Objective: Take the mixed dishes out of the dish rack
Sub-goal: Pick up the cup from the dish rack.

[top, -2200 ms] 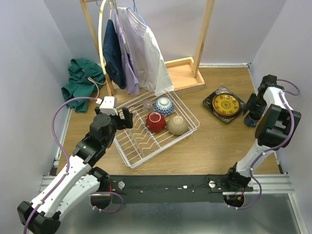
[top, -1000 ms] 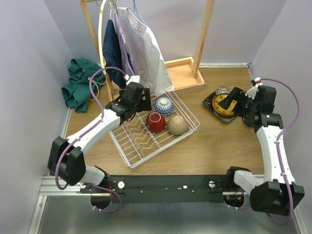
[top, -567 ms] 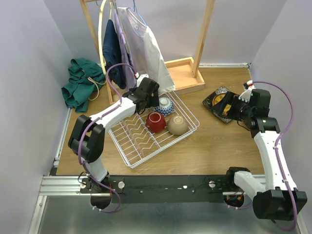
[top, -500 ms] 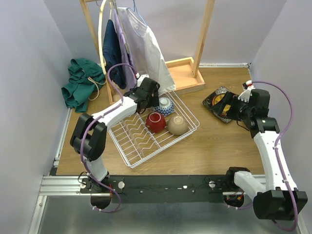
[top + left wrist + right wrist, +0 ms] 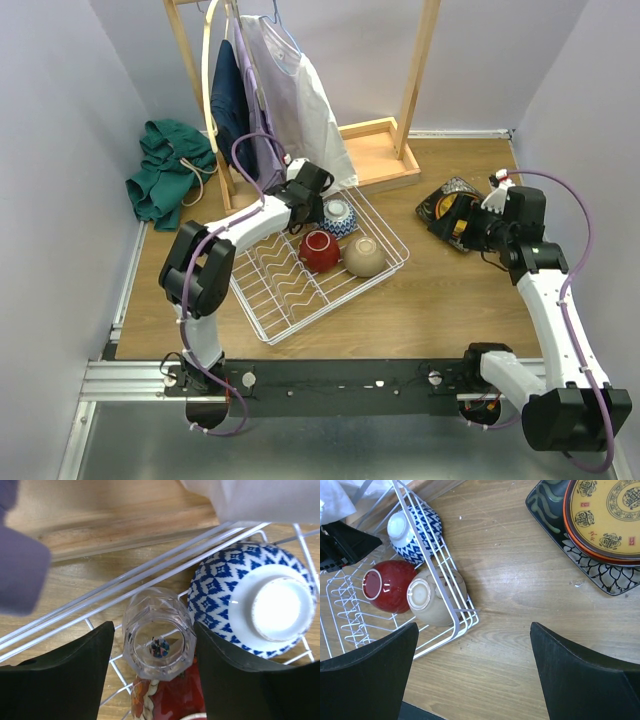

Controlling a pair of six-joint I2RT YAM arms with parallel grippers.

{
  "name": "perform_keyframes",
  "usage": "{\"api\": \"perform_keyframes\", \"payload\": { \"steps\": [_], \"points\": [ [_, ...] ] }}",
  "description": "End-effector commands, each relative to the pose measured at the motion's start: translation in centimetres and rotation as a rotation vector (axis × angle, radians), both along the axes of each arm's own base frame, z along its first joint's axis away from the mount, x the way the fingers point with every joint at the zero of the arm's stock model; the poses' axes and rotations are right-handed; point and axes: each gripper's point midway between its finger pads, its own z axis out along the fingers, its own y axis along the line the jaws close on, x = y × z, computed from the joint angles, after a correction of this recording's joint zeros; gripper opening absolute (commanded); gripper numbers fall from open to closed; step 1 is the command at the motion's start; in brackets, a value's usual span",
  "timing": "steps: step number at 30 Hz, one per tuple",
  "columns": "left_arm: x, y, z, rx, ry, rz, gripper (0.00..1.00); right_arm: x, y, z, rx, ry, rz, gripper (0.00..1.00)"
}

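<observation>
L wrist cam: clear faceted glass [image 5: 159, 632], seen end-on, sits btwn the black fingers [image 5: 65, 680] of the left gripper [image 5: 152, 628]. Jaws apart; slim gap on L side, R-side contact unclear. Just R of it, a blue-and-white patterned bowl [image 5: 252, 600], upside down. Both inside the white wire dish rack [image 5: 150, 572]. A red patterned dish [image 5: 170, 700] shows partly below the glass. Pale wooden board [image 5: 115, 520] beyond the rack; white cloth [image 5: 260, 497] top R.
</observation>
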Motion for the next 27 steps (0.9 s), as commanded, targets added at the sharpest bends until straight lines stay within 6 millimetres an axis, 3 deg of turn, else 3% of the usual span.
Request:
{"api": "perform_keyframes", "payload": {
  "steps": [1, 3, 8, 14, 20, 24, 26, 27],
  "points": [
    [0.5, 0.2, -0.1, 0.018, -0.019, 0.032, 0.65, -0.2, 0.4, -0.1, -0.012, -0.023, 0.032, 1.00],
    [0.5, 0.2, 0.2, 0.005, -0.027, 0.034, 0.61, -0.3, 0.5, -0.2, -0.008, -0.019, 0.040, 1.00],
    [-0.2, 0.5, 1.5, -0.020, -0.052, 0.033, 0.38, -0.3, 0.5, -0.1, -0.013, -0.024, 0.041, 1.00],
    [-1.1, 0.6, 4.7, -0.076, -0.107, 0.014, 0.21, -0.2, 0.7, 0.2, -0.005, -0.034, 0.059, 1.00],
    [-2.7, 1.0, 7.8, -0.138, -0.159, -0.010, 0.19, 0.0, 1.5, 0.7, 0.025, -0.047, 0.094, 1.00],
    [-4.3, 1.1, 9.2, -0.203, -0.183, -0.032, 0.19, -0.2, 3.2, 1.4, 0.108, -0.064, 0.165, 1.00],
    [-5.1, 0.7, 10.8, -0.265, -0.215, -0.056, 0.19, 0.1, 4.0, 2.2, 0.159, -0.095, 0.193, 1.00],
    [-5.7, 0.8, 10.4, -0.279, -0.208, -0.057, 0.19, -0.1, 4.7, 2.7, 0.194, -0.107, 0.229, 1.00]
  ]
}}
